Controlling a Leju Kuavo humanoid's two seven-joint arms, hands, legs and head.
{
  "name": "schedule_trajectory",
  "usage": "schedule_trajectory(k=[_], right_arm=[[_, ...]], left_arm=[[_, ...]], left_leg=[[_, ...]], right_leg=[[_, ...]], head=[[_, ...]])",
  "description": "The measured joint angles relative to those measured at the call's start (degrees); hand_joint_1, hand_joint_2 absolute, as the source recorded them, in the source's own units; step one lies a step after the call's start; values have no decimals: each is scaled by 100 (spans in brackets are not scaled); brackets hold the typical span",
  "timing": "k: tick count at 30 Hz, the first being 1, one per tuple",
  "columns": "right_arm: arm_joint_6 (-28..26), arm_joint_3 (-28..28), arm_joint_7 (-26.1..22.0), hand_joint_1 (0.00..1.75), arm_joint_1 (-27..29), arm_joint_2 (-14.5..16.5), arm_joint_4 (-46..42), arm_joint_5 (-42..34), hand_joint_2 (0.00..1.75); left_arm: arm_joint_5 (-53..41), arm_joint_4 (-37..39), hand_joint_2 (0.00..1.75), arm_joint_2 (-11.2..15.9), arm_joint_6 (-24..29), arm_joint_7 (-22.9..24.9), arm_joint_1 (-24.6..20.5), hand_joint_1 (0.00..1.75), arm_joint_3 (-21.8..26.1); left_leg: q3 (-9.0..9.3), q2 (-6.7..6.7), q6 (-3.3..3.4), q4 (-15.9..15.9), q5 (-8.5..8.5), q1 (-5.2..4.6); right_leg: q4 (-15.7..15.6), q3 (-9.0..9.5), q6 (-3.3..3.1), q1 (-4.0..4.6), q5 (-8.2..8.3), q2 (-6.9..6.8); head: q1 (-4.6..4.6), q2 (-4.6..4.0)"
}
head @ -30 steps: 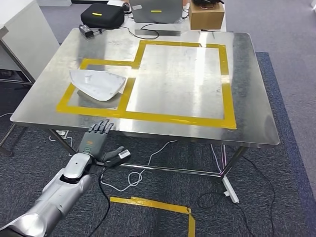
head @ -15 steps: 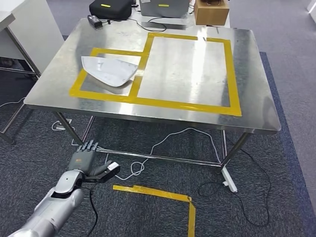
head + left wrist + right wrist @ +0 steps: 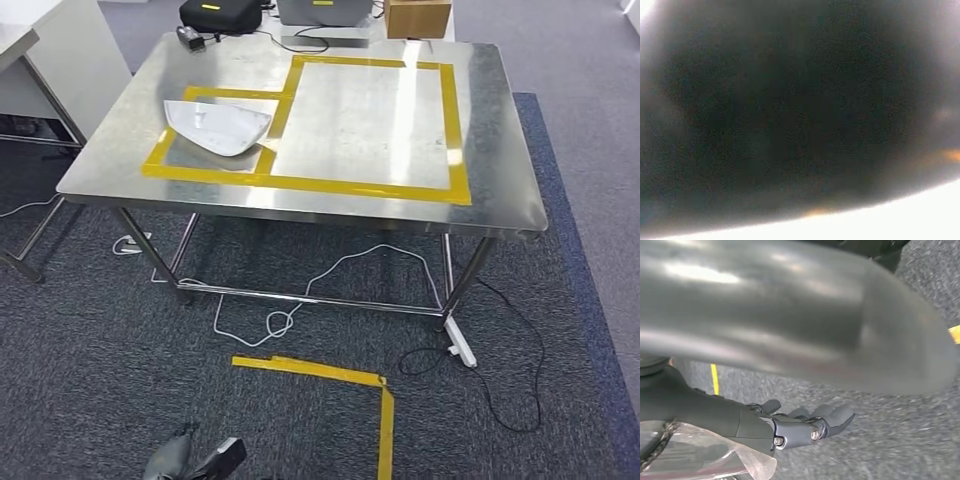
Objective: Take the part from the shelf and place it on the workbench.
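On the steel workbench (image 3: 490, 150), inside the smaller yellow-taped rectangle (image 3: 170, 140) at its left side, I see the white part (image 3: 217, 126) lying flat, one edge reaching over the tape on the side away from the larger taped rectangle (image 3: 456, 130). Nothing touches it. My left hand (image 3: 195, 458) sits low at the bottom edge of the head view, well apart from the bench, over grey carpet (image 3: 90, 330); I cannot tell how its fingers lie. My right hand (image 3: 806, 426) shows in the right wrist view, fingers stretched out nearly straight and holding nothing, above the carpet. A yellow tape corner (image 3: 362, 385) marks the floor before the bench, and cables (image 3: 332, 280) trail beneath it.
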Motion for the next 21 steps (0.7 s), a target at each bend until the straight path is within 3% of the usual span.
schedule_trajectory(k=[2,4,5,7,8,10,12,13,14,15,17,19,20,21], right_arm=[[27,-34,-5,0,-1,38,0,-123,0],[48,-53,-8,0,-7,62,0,-219,0],[58,-62,-10,0,-10,66,0,-266,0],[75,-82,-13,0,-5,70,1,-352,0],[83,-92,-11,0,3,71,1,-386,0],[97,-106,-8,0,15,72,2,-452,0],[115,-115,-9,0,12,72,2,-507,0],[122,-123,-10,0,11,72,2,-523,0],[127,-132,-12,0,11,72,2,-534,0],[131,-140,-13,0,13,72,2,-540,0],[143,-152,-13,0,7,72,2,-547,0],[163,-156,-14,0,-10,72,2,-558,0],[177,-157,-14,0,-17,72,2,-563,0],[190,-158,-14,0,-17,72,2,-566,0]], left_arm=[[132,157,0,-72,-4,-52,97,0,120],[185,311,0,-131,9,-71,147,0,204],[211,390,0,-158,21,-75,166,0,242],[247,531,0,-193,58,-85,228,0,317],[262,581,0,-211,78,-92,260,0,349],[290,643,0,-249,114,-115,315,0,405],[317,680,0,-283,130,-138,338,0,446],[326,698,0,-297,132,-146,344,0,463],[333,718,0,-307,133,-151,350,0,481],[337,736,0,-316,133,-153,354,0,499],[337,766,0,-335,134,-170,358,0,527],[338,783,0,-357,136,-214,357,0,543],[343,788,0,-368,135,-241,354,0,548],[349,793,0,-377,134,-264,353,0,552]], left_leg=[[513,-1,-29,-634,263,43],[964,-19,-7,-1338,270,44],[1055,-28,19,-1515,221,32],[1021,-28,114,-1578,240,14],[972,-16,170,-1584,283,10],[834,9,287,-1603,399,6],[677,15,341,-1597,521,-27],[594,19,352,-1593,585,-47],[511,22,360,-1588,650,-69],[430,26,365,-1582,714,-91],[294,21,362,-1571,837,-125],[215,9,339,-1556,955,-156],[197,8,321,-1558,1018,-159],[182,7,295,-1566,1080,-159]], right_leg=[[103,-166,47,-9,48,-7],[188,-274,113,0,98,-12],[208,-310,150,4,134,-14],[220,-362,234,-7,204,-14],[248,-400,268,-19,159,-9],[576,-544,313,-34,-245,9],[1284,-721,324,-28,-821,27],[1626,-760,321,-21,-966,31],[1840,-732,309,-12,-965,33],[1880,-623,287,-3,-842,33],[1335,-104,206,29,-499,39],[345,582,124,75,-481,46],[-11,799,99,95,-550,51],[-213,902,85,112,-598,51]], head=[[-3,0],[2,0],[3,1],[6,0],[7,0],[25,0],[45,1],[48,1],[49,1],[48,1],[45,1],[43,1],[43,1],[45,1]])
